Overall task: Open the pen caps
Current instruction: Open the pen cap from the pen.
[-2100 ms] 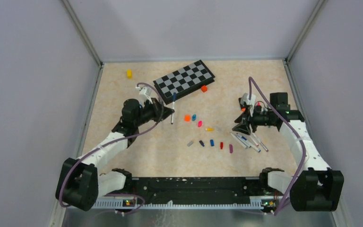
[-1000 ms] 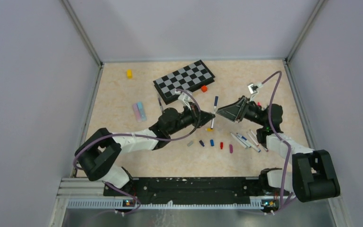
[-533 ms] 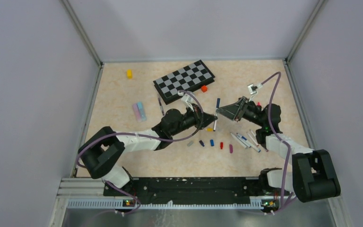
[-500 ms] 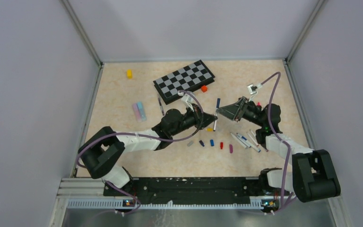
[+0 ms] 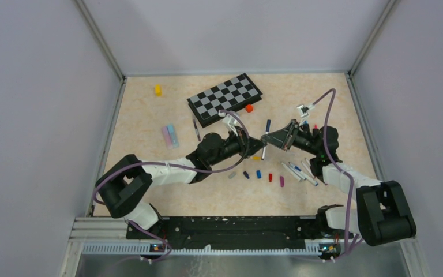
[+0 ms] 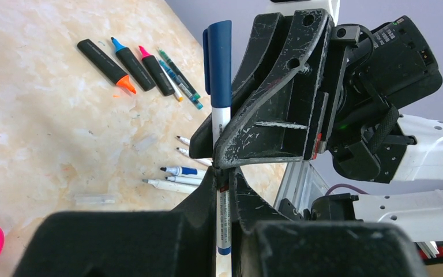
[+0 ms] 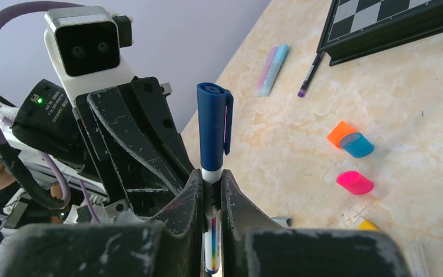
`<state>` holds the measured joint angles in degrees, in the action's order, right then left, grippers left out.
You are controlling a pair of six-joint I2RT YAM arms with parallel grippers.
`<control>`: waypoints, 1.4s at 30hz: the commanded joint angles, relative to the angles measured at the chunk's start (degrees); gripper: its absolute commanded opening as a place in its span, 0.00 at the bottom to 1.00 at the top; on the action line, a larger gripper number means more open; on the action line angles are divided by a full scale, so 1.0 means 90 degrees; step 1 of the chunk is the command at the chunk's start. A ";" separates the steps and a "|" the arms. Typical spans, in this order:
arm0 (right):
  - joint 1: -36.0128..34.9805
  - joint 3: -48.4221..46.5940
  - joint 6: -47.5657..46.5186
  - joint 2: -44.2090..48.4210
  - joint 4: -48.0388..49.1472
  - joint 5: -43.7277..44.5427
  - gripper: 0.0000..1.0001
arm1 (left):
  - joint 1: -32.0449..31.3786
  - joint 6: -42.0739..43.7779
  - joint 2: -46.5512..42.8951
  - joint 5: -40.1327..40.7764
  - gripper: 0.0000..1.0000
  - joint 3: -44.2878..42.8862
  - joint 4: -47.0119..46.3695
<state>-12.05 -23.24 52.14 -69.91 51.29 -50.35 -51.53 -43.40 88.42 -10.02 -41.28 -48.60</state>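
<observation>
- Just off the near right end of the chessboard (image 5: 225,98) it's jammed: the left gripper (image 5: 259,143) and right gripper (image 5: 268,137) are both clamped on one blue-capped pen (image 5: 267,125), nose to nose.
- Closer to the arms from there, loose caps (image 5: 258,173) are scattered around, with a bunch of pens (image 5: 300,171) to their right.
- An orange block (image 5: 248,107) sits just beside the board's near right edge.
- Left of the board there's a purple pen (image 5: 196,130), two pastel highlighters (image 5: 170,135) and a yellow block (image 5: 157,89), with open tabletop between them.
- Right of the board it's mostly bare tabletop out to the wall, with some highlighters and pens by the right arm.
</observation>
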 commanded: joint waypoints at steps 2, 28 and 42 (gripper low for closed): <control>-0.0069 -0.0111 -0.0227 0.0041 0.0333 -0.0026 0.00 | -0.0047 0.0205 -0.0069 -0.0197 0.11 -0.0256 -0.0380; 0.0013 -0.1695 -0.6596 0.0170 -0.5197 -0.3612 0.00 | 0.0391 0.0926 -0.0796 -0.1425 0.73 -0.0051 -0.0219; -0.0008 -0.1697 -0.6544 0.0170 -0.5233 -0.2971 0.00 | 0.0122 -0.0040 -0.0486 -0.0146 0.56 -0.0291 0.0373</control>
<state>-11.88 -36.12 -5.41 -69.76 2.52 -78.00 -49.34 -41.56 83.15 -14.26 -41.36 -44.88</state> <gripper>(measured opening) 0.052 0.580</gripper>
